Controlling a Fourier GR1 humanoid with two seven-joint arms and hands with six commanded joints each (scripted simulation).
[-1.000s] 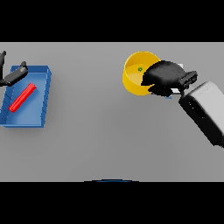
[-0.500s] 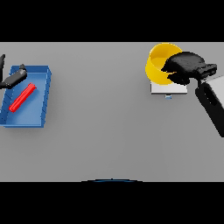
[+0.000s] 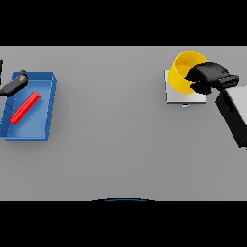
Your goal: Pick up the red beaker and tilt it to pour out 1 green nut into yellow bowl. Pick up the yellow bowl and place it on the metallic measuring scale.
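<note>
Now the yellow bowl (image 3: pixel 184 72) sits up at two o'clock on the table (image 3: pixel 116 144), over the metallic measuring scale (image 3: pixel 179 94), upright with its mouth facing up. Whether its base touches the plate, I cannot tell. The right hand (image 3: pixel 208 77) has it, dark fingers wrapped over the rim at the bowl's three o'clock edge. Looks like a light, stiff shell with a smooth wall, likely slippery, so the rim pinch is the sensible hold. Over at nine o'clock, the red beaker (image 3: pixel 25 107) lies flat in the blue tray (image 3: pixel 48 106), the left hand (image 3: pixel 13 85) resting at the tray's top-left corner, fingers unreadable.
</note>
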